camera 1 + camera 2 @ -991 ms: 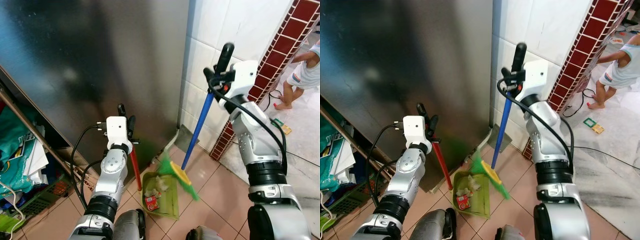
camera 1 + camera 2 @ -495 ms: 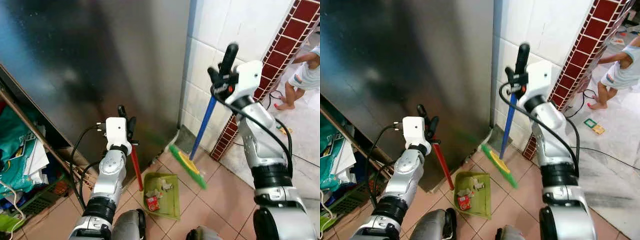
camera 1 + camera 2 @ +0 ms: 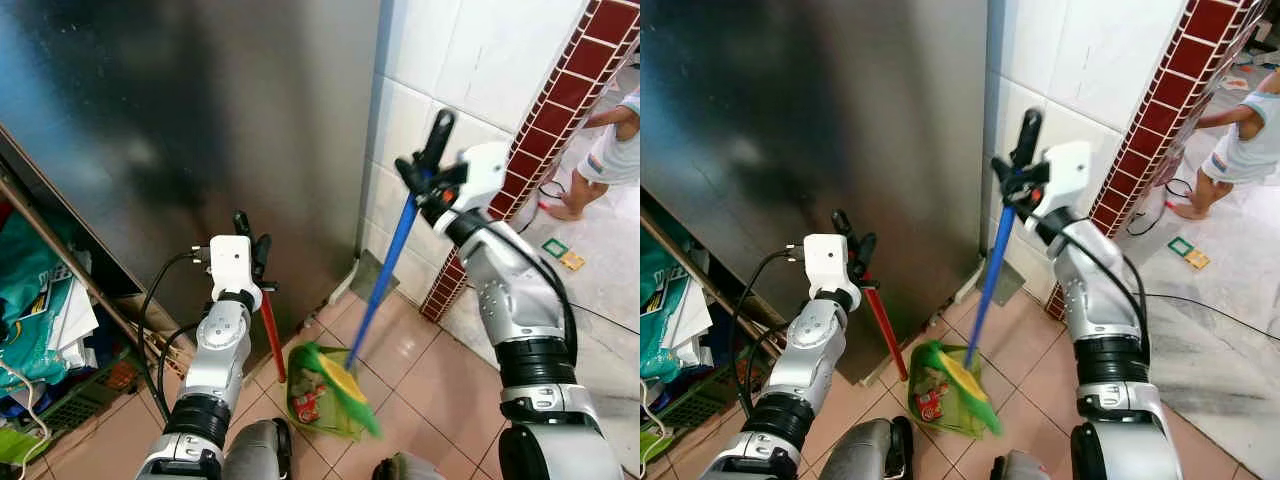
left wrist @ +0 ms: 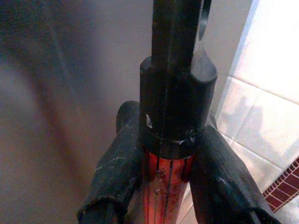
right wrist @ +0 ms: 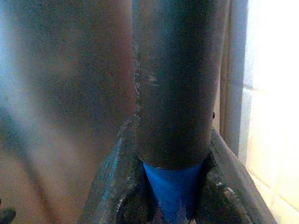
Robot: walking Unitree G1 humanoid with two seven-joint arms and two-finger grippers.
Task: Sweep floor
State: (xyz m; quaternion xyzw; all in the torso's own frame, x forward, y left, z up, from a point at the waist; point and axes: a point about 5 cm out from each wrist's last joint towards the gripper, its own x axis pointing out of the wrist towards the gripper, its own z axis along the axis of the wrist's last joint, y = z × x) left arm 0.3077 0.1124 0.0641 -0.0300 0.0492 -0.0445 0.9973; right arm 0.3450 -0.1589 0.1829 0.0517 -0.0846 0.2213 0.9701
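Sweeping with my right tool [image 3: 425,172] pinched on the broom [image 3: 385,275] near its black grip – long, light and whippy, so a high hold swings the head wide. Left tool [image 3: 253,250] is clamped on the dustpan [image 3: 320,395] by its red stick, pan flat on the floor tiles [image 3: 440,390]. Half a second ago the bristles sat by the pan's edge; now they're over the pan.

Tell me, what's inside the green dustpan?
Inside the green dustpan lie a small red wrapper and pale scraps of litter. The broom's green and yellow bristles hang over its middle, so whatever lies under them is hidden.
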